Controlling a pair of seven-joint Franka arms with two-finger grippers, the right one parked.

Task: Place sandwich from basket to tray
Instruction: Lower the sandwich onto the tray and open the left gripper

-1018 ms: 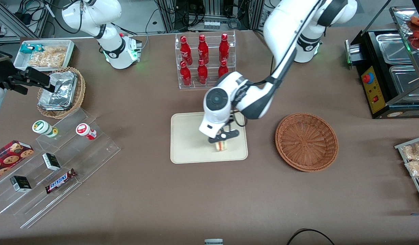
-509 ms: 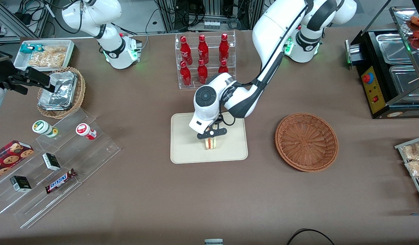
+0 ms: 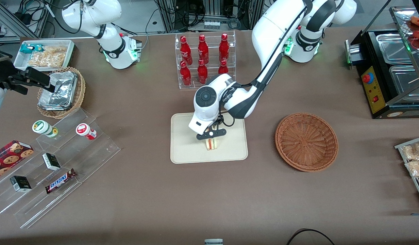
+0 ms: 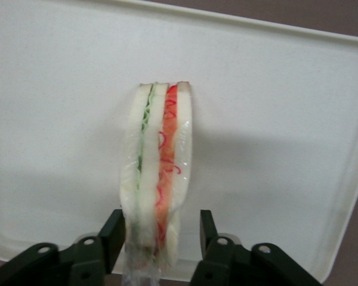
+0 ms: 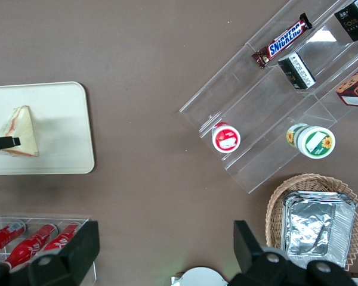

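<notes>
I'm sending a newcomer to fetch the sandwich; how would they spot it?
Find the cream tray in front of the red bottle rack. On it the gripper straddles the sandwich, a white wedge striped red and green.

Brown-covered table (image 3: 209,197); cables and metal racks (image 3: 209,13) above it

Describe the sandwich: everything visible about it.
The sandwich is a triangular wedge of pale white bread with green and red-orange filling layers, apparently in clear wrap. It stands on edge on the cream tray, cut side up toward the wrist camera. The end effector straddles its lower end, fingers open, a gap showing on one side.
</notes>
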